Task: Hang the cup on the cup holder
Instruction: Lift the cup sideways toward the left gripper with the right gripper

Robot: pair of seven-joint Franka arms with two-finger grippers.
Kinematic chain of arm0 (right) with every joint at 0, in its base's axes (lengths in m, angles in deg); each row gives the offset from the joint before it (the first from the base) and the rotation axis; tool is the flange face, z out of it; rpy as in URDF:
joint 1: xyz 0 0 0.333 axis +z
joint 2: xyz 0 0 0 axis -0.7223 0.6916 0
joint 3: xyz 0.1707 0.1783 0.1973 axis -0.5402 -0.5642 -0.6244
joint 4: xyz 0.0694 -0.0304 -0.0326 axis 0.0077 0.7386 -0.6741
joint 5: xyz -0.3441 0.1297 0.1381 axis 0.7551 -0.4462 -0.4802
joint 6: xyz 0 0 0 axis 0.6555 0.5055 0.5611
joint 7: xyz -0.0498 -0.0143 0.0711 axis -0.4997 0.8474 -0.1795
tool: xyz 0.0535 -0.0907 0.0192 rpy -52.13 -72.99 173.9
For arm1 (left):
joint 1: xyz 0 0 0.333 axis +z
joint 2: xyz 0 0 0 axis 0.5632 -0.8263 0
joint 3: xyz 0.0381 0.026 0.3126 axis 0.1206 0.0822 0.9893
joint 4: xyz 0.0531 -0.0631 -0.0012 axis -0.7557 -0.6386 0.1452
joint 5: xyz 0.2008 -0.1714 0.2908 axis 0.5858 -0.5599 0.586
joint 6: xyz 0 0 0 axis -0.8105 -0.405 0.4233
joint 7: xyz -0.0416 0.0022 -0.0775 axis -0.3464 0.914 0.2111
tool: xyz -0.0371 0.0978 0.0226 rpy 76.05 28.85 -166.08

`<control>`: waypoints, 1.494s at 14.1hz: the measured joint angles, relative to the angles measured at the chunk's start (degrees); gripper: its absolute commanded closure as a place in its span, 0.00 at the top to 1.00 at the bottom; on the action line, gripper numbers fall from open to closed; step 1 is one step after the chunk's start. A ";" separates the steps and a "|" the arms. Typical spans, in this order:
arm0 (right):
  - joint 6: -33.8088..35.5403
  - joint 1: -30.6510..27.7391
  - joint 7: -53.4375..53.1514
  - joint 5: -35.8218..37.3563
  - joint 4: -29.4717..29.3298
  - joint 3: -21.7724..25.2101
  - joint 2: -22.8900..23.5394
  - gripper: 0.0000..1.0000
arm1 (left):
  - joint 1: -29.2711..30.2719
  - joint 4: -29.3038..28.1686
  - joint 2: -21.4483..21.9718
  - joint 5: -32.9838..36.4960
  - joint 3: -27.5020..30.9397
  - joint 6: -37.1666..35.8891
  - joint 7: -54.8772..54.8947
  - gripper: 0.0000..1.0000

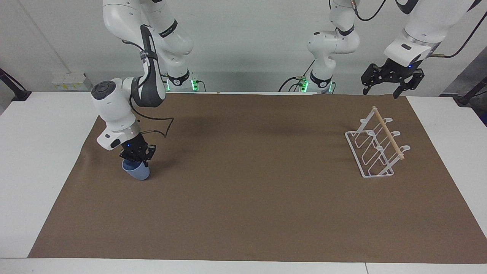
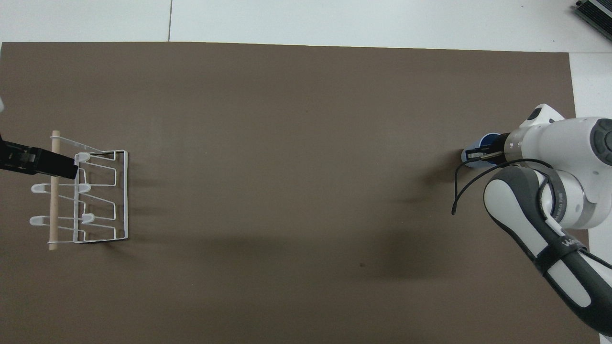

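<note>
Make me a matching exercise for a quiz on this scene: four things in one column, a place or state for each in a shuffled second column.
1. cup
2. rack
3. right claw
4. left claw

A. open, up in the air above the rack's end of the table
B. shut on the cup's rim
C. stands on the mat, toward the left arm's end
D. tilted, at the right arm's end

Pairs: 1-D, 2-C, 3-B, 4-A

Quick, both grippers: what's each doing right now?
Left gripper: open, empty, raised above the cup holder.
Right gripper: shut on the cup rim.
</note>
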 measured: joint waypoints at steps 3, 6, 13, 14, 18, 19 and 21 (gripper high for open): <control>5.09 -0.14 0.00 0.02 -3.12 0.04 -1.05 0.00 | 0.00 -0.14 0.20 -0.01 0.00 0.00 0.00 1.00; 15.57 0.06 0.00 0.03 -9.59 -0.39 -3.60 0.00 | 0.00 -0.42 0.28 -0.01 0.00 0.00 0.00 1.00; 33.57 2.31 0.00 -4.12 -19.17 -2.38 -11.75 0.00 | -0.02 -0.75 0.36 -0.06 -0.08 0.39 0.03 1.00; 34.55 2.30 0.00 -8.95 -19.60 -2.58 -12.52 0.00 | -0.03 -0.85 0.38 -0.34 -0.12 0.65 0.03 1.00; 35.80 2.36 0.01 -27.65 -19.92 -3.03 -13.31 0.00 | -0.07 -1.21 0.50 -2.74 -0.24 1.06 0.06 1.00; 35.76 2.42 0.03 -31.56 -19.95 -3.76 -13.32 0.00 | -0.11 -1.27 0.56 -3.46 -0.32 1.08 0.09 1.00; 35.47 2.66 0.03 -38.30 -20.10 -5.73 -13.35 0.00 | -0.36 -1.38 0.71 -4.53 -0.61 1.13 1.22 1.00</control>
